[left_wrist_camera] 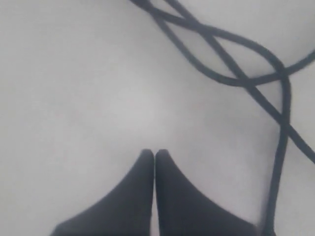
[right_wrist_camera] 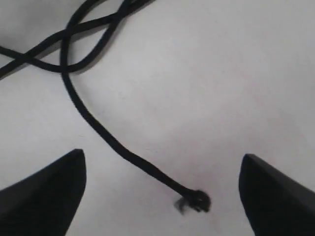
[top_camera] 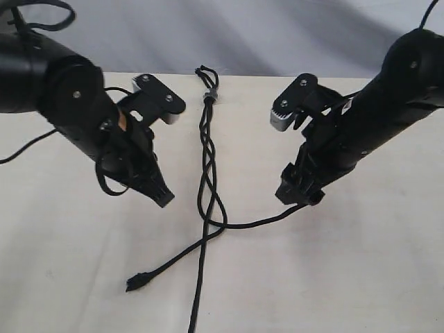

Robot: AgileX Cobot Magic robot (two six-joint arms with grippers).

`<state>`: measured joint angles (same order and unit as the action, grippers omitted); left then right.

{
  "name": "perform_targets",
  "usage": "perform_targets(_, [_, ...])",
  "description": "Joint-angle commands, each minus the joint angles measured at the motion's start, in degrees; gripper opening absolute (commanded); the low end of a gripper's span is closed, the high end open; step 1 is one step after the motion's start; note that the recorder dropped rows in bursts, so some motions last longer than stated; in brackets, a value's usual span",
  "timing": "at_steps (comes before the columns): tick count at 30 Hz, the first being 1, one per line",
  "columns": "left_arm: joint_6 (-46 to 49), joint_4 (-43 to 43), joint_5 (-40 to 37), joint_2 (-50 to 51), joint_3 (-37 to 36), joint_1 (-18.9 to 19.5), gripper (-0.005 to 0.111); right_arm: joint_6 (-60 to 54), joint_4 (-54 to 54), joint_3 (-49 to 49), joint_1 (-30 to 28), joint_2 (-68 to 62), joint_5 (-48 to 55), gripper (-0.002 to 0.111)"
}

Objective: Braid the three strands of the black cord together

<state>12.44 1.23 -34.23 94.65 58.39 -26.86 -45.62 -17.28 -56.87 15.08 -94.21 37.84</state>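
With the black cord [top_camera: 207, 159] lying partly braided down frame centre, I am poising my wide-open, empty right gripper [right_wrist_camera: 162, 156] around a strand's knotted tip [right_wrist_camera: 197, 200], likely pinching it next; left gripper [left_wrist_camera: 154, 153] is sitting closed, empty.

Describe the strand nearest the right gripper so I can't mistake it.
On the table, follow the black cord down from its knot. The strand bending right ends in a knotted tip between the right gripper's open fingers; the other two head left and straight down.
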Motion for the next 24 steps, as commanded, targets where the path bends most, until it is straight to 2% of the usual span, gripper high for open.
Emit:
perform_targets(1, [-0.6, -1.2, 6.1, -3.3, -6.2, 2.4, 0.001, -0.8, -0.7, -0.5, 5.3, -1.0, -0.1, 0.079])
perform_targets(6, [-0.6, -0.9, 14.1, -3.3, -12.1, 5.0, 0.001, -0.8, -0.7, -0.5, 11.6, -2.4, -5.3, 0.079])
perform_targets(9, [-0.6, -0.9, 16.3, -3.3, -13.9, 5.6, 0.001, 0.1, -0.7, -0.4, 12.6, -4.3, -6.0, 0.079])
perform_targets(12, [-0.6, -0.9, 17.0, -3.3, -14.5, 5.6, 0.001, 2.8, -2.9, -0.4, 13.7, -5.7, -4.9, 0.079])
perform_targets(17, [-0.6, -0.9, 17.9, -3.3, -14.6, 5.6, 0.001, 5.8, -8.8, -1.9, 18.8, -5.8, -1.8, 0.079])
perform_targets(24, [-6.3, -1.2, 17.5, -3.3, -14.6, 5.6, 0.001, 17.4, -4.8, -2.3, 27.3, -8.2, -1.4, 0.079])
